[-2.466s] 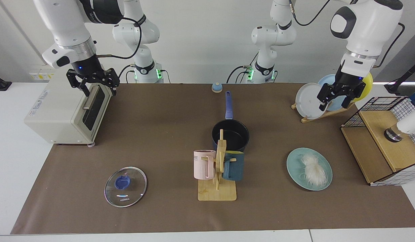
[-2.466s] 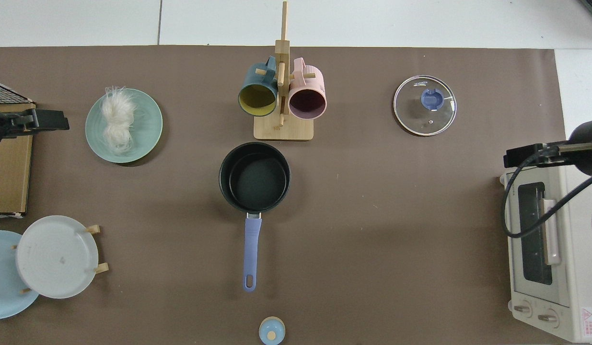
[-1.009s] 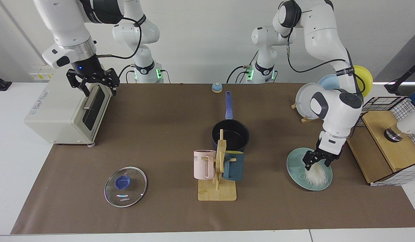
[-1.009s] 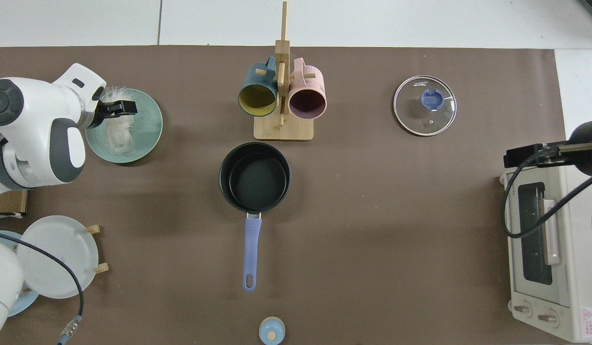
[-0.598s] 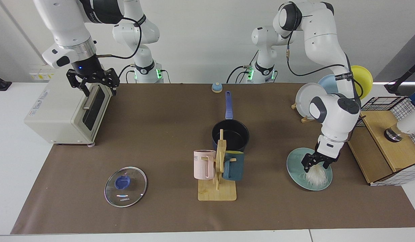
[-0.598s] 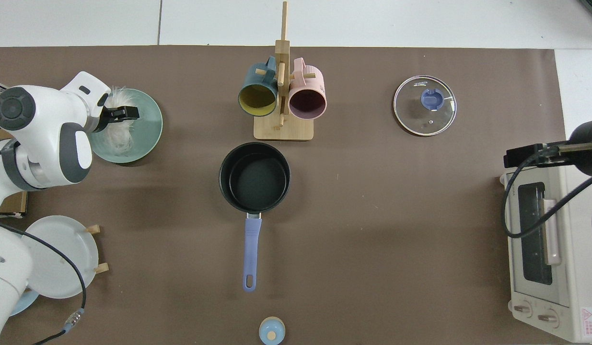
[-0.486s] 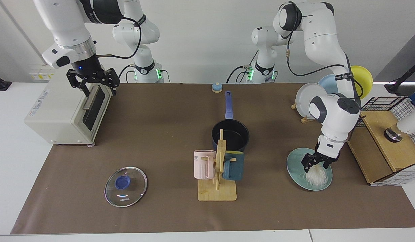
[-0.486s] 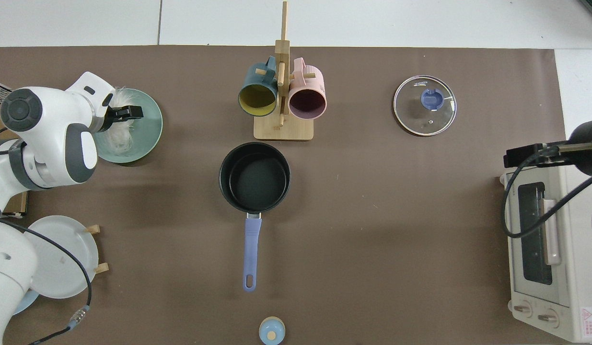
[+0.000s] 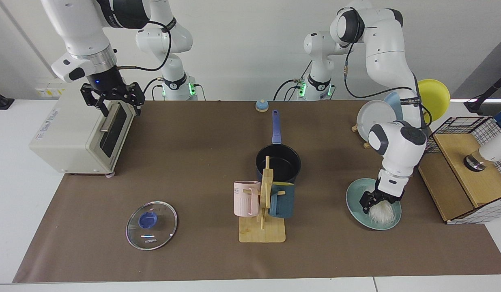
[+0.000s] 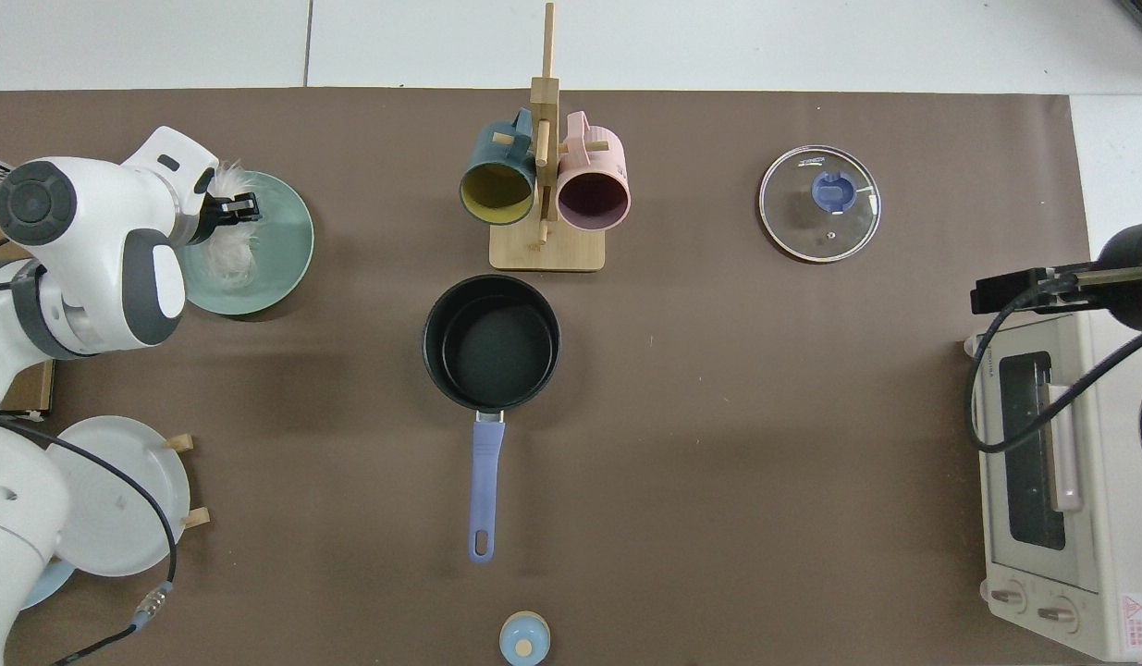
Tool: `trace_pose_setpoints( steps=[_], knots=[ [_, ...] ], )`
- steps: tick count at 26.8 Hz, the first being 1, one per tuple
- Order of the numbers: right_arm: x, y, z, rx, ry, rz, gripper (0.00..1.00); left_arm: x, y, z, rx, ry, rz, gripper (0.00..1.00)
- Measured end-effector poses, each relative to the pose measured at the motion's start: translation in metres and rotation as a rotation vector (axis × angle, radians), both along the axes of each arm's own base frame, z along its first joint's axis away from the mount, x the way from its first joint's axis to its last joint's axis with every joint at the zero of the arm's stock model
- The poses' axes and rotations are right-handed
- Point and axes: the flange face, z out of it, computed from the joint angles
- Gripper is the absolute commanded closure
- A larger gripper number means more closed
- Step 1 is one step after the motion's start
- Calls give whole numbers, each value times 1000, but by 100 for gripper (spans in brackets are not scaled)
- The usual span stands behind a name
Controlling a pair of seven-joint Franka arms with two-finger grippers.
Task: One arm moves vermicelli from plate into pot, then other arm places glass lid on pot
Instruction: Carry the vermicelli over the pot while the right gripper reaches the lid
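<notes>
The white vermicelli (image 9: 382,213) (image 10: 228,257) lies on the teal plate (image 9: 353,198) (image 10: 288,245) at the mat's edge. My left gripper (image 9: 376,205) (image 10: 236,207) is down in the bundle and closing on it, with the threads still resting on the plate. The dark pot (image 9: 278,163) (image 10: 492,342) with its blue handle stands mid-mat, nothing inside. The glass lid (image 9: 151,225) (image 10: 819,203) lies flat on the mat, knob up. My right gripper (image 9: 112,100) (image 10: 1005,291) waits open above the toaster, its blue light on.
A wooden mug rack (image 9: 261,233) with a pink and a teal mug stands just in front of the pot. A toaster oven (image 9: 72,129), a plate rack (image 9: 376,117), a wooden box in a wire basket (image 9: 457,174) and a small blue knob (image 9: 261,105) ring the mat.
The left arm came down from the plate rack onto the teal plate; its fingers are closing into the vermicelli and have shifted slightly. The right arm has stayed in place.
</notes>
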Motion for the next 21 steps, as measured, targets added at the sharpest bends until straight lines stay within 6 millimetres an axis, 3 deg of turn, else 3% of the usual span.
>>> trace_pose_setpoints(
  steps=[4,8,11,17,21],
  knots=[
    [24,2,-7,-3,12,2,0,6,-1,17,-4,32,0,100],
    [71,8,-22,-8,11,11,0,12,-6,44,-21,53,27,100],
    [106,12,-44,-12,16,15,1,13,-18,73,-42,39,47,100],
    [160,20,-112,-19,17,24,1,-12,-70,145,-84,91,60,100],
    [180,26,-156,-21,38,7,1,-35,-125,171,-103,139,60,100]
  ],
)
